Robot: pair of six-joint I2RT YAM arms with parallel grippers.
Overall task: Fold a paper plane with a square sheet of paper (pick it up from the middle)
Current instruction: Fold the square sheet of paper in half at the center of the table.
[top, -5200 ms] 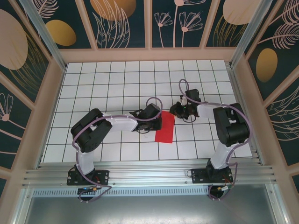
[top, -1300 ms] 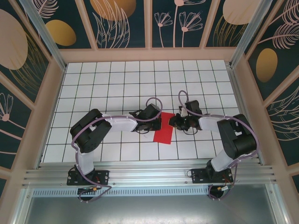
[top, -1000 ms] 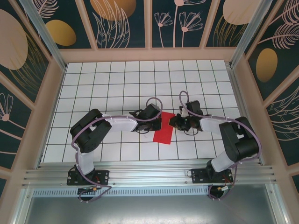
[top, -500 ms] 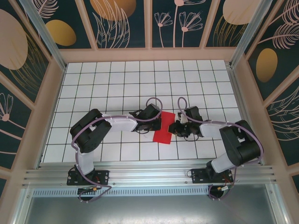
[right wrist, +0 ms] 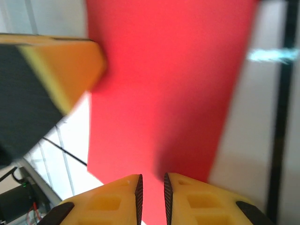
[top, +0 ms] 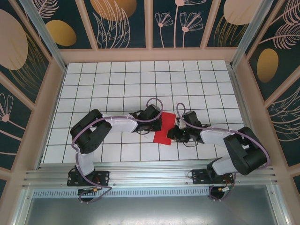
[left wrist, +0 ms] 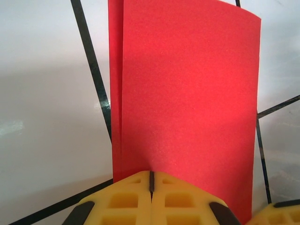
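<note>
The square sheet of paper (top: 164,132) lies on the white grid table, bright red and folded into a narrow rectangle; two layers show slightly offset along one long edge (left wrist: 116,93). My left gripper (top: 158,123) is shut, its yellow fingertips (left wrist: 136,185) pressed together right at the paper's left edge; I cannot tell whether any paper sits between them. My right gripper (top: 172,134) hovers low over the paper's right side (right wrist: 164,93), jaws a narrow gap apart with red showing through (right wrist: 152,182). No paper plane shape is formed.
The white tiled table (top: 122,84) is walled by wooden frame panels (top: 150,54), with an aluminium rail (top: 150,176) at the near edge. The two grippers are very close together across the paper. A yellow finger of the left gripper (right wrist: 61,70) looms in the right wrist view.
My right gripper has slid toward the near edge and left, from the paper's far right corner to over its right side, covering more red. The left arm has stayed put and the paper has turned slightly.
</note>
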